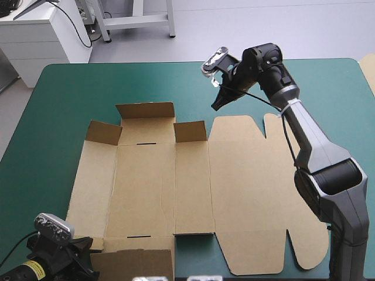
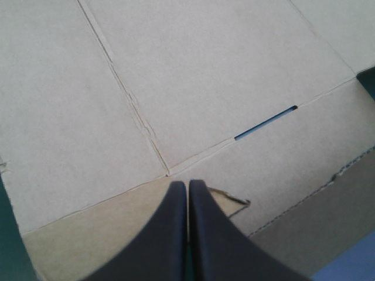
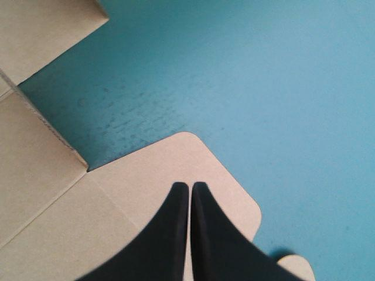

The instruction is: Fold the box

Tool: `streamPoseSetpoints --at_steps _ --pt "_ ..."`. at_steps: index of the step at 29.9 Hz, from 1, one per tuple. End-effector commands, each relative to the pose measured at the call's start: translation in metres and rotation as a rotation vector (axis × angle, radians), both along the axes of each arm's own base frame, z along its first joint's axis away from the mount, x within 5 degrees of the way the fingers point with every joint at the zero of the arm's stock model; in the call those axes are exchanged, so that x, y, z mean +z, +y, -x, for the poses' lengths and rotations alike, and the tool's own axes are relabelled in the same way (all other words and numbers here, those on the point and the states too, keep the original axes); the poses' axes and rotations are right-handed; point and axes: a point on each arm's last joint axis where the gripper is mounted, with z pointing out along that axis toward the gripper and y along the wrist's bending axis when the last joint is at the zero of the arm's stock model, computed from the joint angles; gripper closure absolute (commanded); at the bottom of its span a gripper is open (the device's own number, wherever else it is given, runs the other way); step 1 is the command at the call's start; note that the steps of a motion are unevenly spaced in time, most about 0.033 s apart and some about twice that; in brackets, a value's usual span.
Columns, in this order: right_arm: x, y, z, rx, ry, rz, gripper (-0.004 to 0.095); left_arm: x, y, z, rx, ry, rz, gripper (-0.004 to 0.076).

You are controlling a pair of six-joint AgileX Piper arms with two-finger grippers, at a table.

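Note:
The brown box (image 1: 193, 187) lies as a cut sheet on the teal-green cover, mostly flat. Three short flaps (image 1: 146, 111) stand raised along its far side, and one flap (image 1: 135, 263) is raised at the near edge. My right gripper (image 1: 218, 105) hovers shut over the far edge of the lid panel. In the right wrist view its tips (image 3: 190, 186) sit above a rounded tab (image 3: 176, 164) of the board. My left gripper (image 1: 85, 263) is at the box's near left corner. Its fingers (image 2: 188, 185) are shut above the board, near a crease and a slot (image 2: 266, 123).
Bare teal-green cover (image 1: 76, 88) runs along the far side and down the left of the box. A strip of tan board (image 1: 370, 70) shows at the table's far right edge. The right arm (image 1: 316, 152) reaches over the lid's right part.

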Motion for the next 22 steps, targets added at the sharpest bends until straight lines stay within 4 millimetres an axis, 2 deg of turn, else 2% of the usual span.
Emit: streamPoseSetpoints --at_steps 1,7,13,18,22 --pt "0.052 -0.030 0.017 -0.141 -0.093 -0.101 0.0923 0.011 -0.003 -0.003 0.002 -0.058 0.042 0.0731" --pt "0.076 -0.066 0.025 -0.290 -0.120 -0.178 0.0923 0.011 -0.003 -0.003 0.002 -0.058 0.042 0.0731" --pt "0.092 -0.082 0.048 -0.321 -0.148 -0.171 0.0923 0.011 -0.003 -0.003 0.002 -0.058 0.042 0.0731" --pt "0.084 -0.092 0.075 -0.321 -0.106 -0.105 0.0923 0.011 -0.003 -0.003 0.002 -0.058 0.042 0.0731" --pt "0.068 -0.099 0.103 -0.310 -0.046 -0.068 0.0923 0.011 -0.003 -0.003 0.002 -0.058 0.042 0.0731"
